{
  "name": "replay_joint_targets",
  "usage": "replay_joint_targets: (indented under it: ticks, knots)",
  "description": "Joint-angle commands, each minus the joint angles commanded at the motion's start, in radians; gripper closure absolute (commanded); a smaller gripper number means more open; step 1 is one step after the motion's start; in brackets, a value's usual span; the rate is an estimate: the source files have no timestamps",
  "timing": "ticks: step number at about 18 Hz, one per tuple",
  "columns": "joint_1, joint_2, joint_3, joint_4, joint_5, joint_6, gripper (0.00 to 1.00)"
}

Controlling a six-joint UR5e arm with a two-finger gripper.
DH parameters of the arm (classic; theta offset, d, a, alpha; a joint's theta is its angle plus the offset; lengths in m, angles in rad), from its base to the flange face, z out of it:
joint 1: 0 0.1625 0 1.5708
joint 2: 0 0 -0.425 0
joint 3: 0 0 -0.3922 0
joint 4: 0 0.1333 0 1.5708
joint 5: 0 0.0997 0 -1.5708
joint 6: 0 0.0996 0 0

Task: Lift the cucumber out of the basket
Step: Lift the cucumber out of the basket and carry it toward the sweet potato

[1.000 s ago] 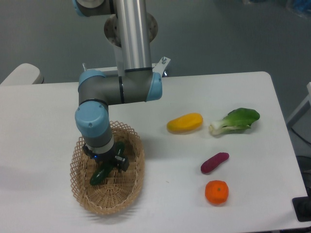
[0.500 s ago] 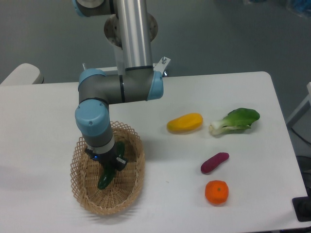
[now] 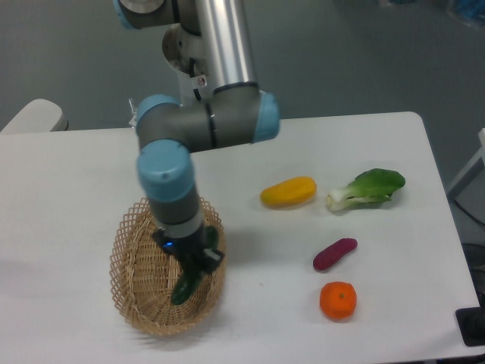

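The tan wicker basket [image 3: 136,296] sits at the front left of the white table. My gripper [image 3: 194,259] is over the basket's right side, shut on the dark green cucumber [image 3: 186,285]. The cucumber hangs tilted from the fingers, its lower end pointing down and left above the basket floor. Its upper end shows beside the gripper near the basket's right rim. The arm's wrist hides part of the basket's back rim.
A yellow mango [image 3: 288,192] and a bok choy [image 3: 367,188] lie at mid-right. A purple sweet potato [image 3: 334,254] and an orange [image 3: 338,299] lie nearer the front right. The table's front edge runs just below the basket.
The gripper has moved right and a little up with the cucumber held in it, from the basket's middle toward its right rim. The cucumber has turned steeper.
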Motion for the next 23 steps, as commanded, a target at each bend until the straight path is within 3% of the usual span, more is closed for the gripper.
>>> replay_joint_targets:
  ticks: [3,13,23]
  knots:
    - [0.074,0.006,0.028,-0.040,-0.002,0.100,0.81]
    - [0.261,0.023,0.034,-0.080,-0.003,0.456,0.81]
    - [0.304,0.025,0.035,-0.080,-0.025,0.537,0.81]
